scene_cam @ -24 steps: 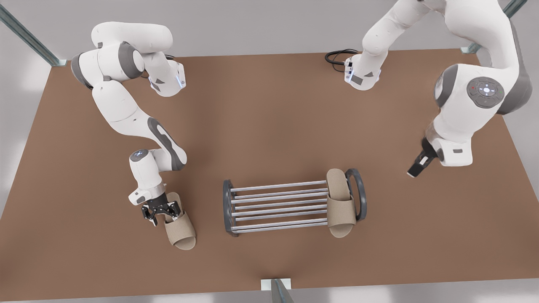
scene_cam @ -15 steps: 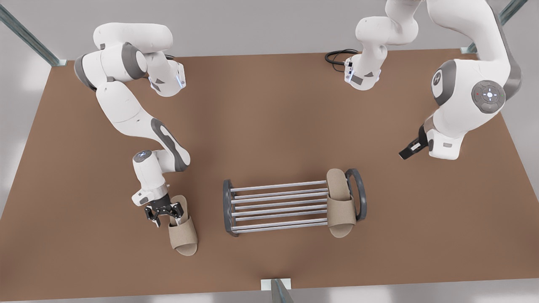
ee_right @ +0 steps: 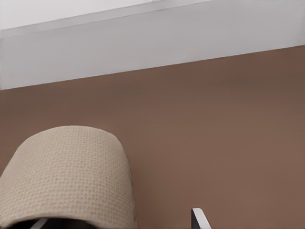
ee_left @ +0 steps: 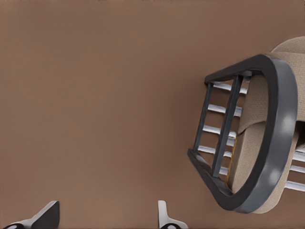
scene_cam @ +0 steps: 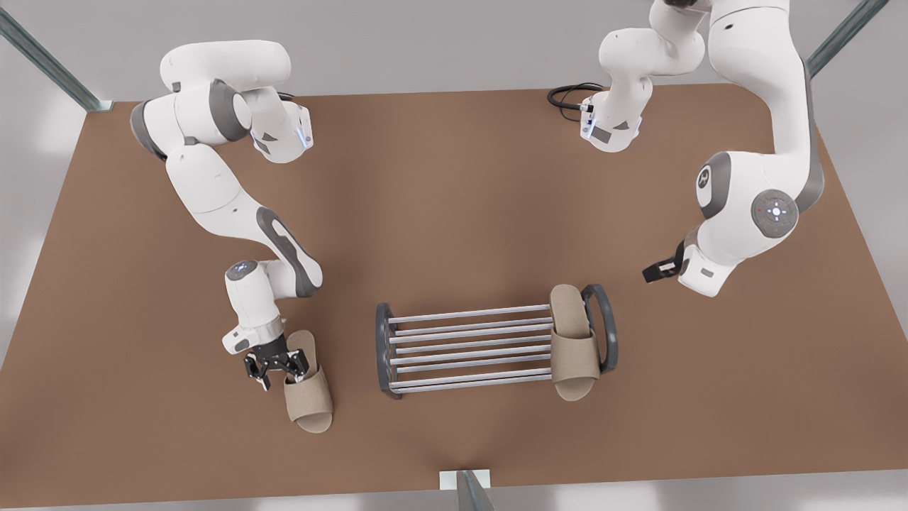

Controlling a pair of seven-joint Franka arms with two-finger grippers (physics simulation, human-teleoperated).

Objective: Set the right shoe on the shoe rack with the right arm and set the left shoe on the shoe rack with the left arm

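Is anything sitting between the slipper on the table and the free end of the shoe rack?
Nothing visible. Bare table separates the slipper, where the right gripper is, from the shoe rack. The other slipper occupies the far end.

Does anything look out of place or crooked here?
Nothing looks damaged. One slipper lies across the rack at the front view's right end, overhanging the nearest bar. The other slipper lies slightly askew on the table, the right end effector at its strap. The left end effector hangs open beyond the rack.
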